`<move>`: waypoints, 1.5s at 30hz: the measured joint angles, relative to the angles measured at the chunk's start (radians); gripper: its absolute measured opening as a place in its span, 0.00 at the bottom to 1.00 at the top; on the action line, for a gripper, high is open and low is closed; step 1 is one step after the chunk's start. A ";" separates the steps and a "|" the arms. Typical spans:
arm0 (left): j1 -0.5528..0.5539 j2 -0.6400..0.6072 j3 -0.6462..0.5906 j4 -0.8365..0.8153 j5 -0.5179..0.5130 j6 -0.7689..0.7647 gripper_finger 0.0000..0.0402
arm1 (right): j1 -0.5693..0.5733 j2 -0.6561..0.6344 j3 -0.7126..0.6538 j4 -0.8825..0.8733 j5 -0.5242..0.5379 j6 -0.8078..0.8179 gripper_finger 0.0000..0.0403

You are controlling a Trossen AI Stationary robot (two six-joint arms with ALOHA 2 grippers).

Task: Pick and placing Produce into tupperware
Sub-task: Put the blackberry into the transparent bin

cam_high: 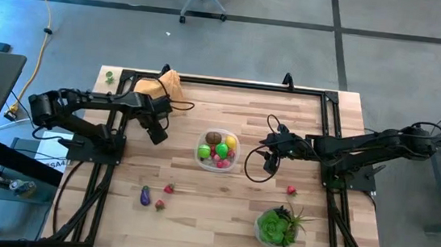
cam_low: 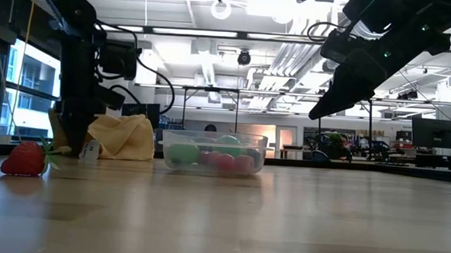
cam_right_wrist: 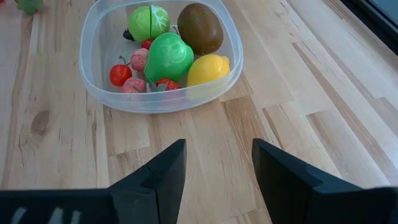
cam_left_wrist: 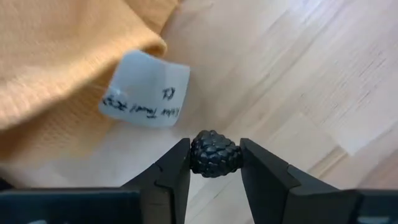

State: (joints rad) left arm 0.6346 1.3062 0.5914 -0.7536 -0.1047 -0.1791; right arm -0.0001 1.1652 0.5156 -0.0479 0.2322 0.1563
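The clear round tupperware (cam_high: 217, 150) stands mid-table and holds a kiwi, a lemon, green pieces and red berries (cam_right_wrist: 163, 55). My left gripper (cam_high: 157, 136) is to its left, next to the orange cloth (cam_left_wrist: 56, 56) with a white label (cam_left_wrist: 146, 91), and is shut on a small black bumpy berry (cam_left_wrist: 215, 154). My right gripper (cam_right_wrist: 217, 155) hangs open over bare wood just right of the tupperware. Two strawberries (cam_high: 169, 188) and a purple eggplant (cam_high: 145, 196) lie at the near left, and another strawberry (cam_high: 291, 190) at the near right. My left gripper pinches the black berry by two opposite sides (cam_left_wrist: 198, 155) between its two fingers. The fingers come from above and point down. The berry sits between them just over the wood next to the cloth's label; whether it is clear of the table does not show.
A leafy green plant in a pot (cam_high: 279, 226) stands near the front right. The orange cloth (cam_high: 163, 85) lies at the far left by the black frame rail (cam_high: 232, 82). A small green piece (cam_high: 109, 76) sits outside the frame's far left corner. Bare wood lies between the tupperware and the front edge.
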 joint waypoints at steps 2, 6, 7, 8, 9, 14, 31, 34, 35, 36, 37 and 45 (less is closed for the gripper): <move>0.000 0.000 0.014 0.001 0.008 0.014 0.28 | 0.000 0.000 0.000 0.000 0.000 0.000 0.44; 0.000 -0.001 0.046 0.006 0.032 0.043 0.29 | 0.000 0.000 0.000 0.000 0.000 0.000 0.44; -0.001 -0.001 0.057 0.007 0.037 0.051 0.29 | 0.000 0.000 0.000 0.000 0.000 0.000 0.44; -0.002 -0.001 0.068 0.010 0.043 0.059 0.29 | 0.000 0.000 0.000 0.000 0.000 0.000 0.44; -0.009 -0.001 0.077 0.013 0.048 0.066 0.30 | 0.000 0.000 0.000 0.000 0.000 0.000 0.44; -0.060 -0.001 0.134 0.070 0.052 0.113 0.30 | 0.000 0.000 0.000 0.000 0.000 0.000 0.44; -0.314 0.010 0.233 0.439 0.097 0.157 0.30 | 0.000 0.000 0.000 0.000 0.000 0.000 0.44; -0.344 0.052 0.234 0.474 0.099 0.156 0.30 | 0.000 0.000 0.000 0.000 0.000 0.000 0.44; -0.349 0.073 0.238 0.481 0.099 0.151 0.30 | 0.000 0.000 0.000 0.000 0.000 0.000 0.44; -0.351 0.097 0.245 0.481 0.102 0.150 0.30 | 0.000 0.000 0.000 0.000 0.000 0.000 0.44; -0.354 0.124 0.253 0.481 0.112 0.150 0.30 | 0.000 0.000 0.000 0.001 0.000 0.000 0.44; -0.357 0.261 0.350 0.484 0.151 0.199 0.30 | 0.000 0.000 0.000 0.000 0.000 0.000 0.44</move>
State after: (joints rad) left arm 0.2773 1.5669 0.9413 -0.2695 0.0462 0.0196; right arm 0.0002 1.1653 0.5156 -0.0479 0.2322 0.1565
